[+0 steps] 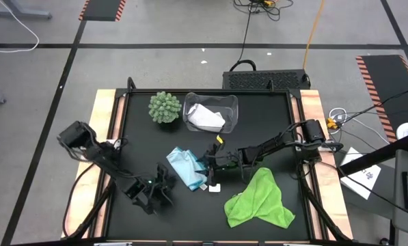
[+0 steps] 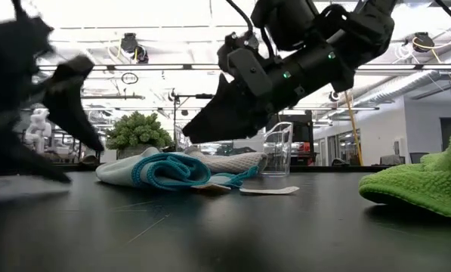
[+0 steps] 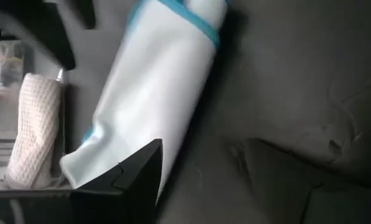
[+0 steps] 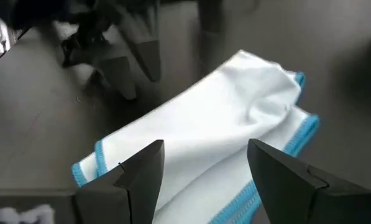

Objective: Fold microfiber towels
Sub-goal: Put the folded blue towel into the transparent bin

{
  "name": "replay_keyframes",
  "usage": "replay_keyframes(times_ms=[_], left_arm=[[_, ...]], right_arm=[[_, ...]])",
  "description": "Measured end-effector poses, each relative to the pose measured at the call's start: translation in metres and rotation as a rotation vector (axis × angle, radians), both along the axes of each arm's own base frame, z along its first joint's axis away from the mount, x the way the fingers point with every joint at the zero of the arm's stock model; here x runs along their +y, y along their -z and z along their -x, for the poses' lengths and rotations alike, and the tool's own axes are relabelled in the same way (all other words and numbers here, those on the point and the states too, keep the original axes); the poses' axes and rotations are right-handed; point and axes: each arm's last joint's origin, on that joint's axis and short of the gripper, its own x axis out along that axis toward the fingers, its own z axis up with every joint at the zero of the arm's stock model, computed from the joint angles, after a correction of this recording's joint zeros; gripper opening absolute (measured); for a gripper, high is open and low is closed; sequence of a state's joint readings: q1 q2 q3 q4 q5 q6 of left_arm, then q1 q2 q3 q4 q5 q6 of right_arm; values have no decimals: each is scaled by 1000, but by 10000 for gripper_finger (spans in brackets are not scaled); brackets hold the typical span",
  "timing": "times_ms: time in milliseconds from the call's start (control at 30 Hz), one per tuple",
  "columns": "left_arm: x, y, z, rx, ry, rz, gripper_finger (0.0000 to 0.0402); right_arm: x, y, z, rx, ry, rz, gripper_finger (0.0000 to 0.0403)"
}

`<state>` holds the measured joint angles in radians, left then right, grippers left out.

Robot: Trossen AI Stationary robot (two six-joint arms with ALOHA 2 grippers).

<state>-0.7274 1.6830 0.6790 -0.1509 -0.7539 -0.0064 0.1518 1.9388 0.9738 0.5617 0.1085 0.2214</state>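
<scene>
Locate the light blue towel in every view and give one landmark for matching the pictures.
High view: light blue towel lies mid-table, between the two grippers.
Low view: it lies bunched left of centre, under the right gripper.
Left wrist view: a pale fold with a blue hem fills the middle.
Right wrist view: it spreads across the centre.
Shared landmark: the clear plastic bin, holding the white towel, seen behind it in the low view.

Bright ceiling lights [image 2: 134, 47] glare white in the low view, the near dark arm [image 2: 29, 98] looks blurry, and both wrist views are soft.
</scene>
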Motion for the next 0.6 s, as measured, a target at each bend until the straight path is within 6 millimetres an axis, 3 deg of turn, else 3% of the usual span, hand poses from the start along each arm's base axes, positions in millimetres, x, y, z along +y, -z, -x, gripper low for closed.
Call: replay_keyframes(times_ms=[167, 333, 600], left_arm=[[-6, 15, -14, 40, -13, -138, 232], [-7, 14, -22, 70, -29, -165, 232], [9, 14, -34, 61, -98, -185, 232]], right_arm=[[-9, 5, 3, 4, 35, -39, 222], [-21, 9, 7, -6, 70, -80, 222], [-32, 11, 12, -48, -36, -193, 222]])
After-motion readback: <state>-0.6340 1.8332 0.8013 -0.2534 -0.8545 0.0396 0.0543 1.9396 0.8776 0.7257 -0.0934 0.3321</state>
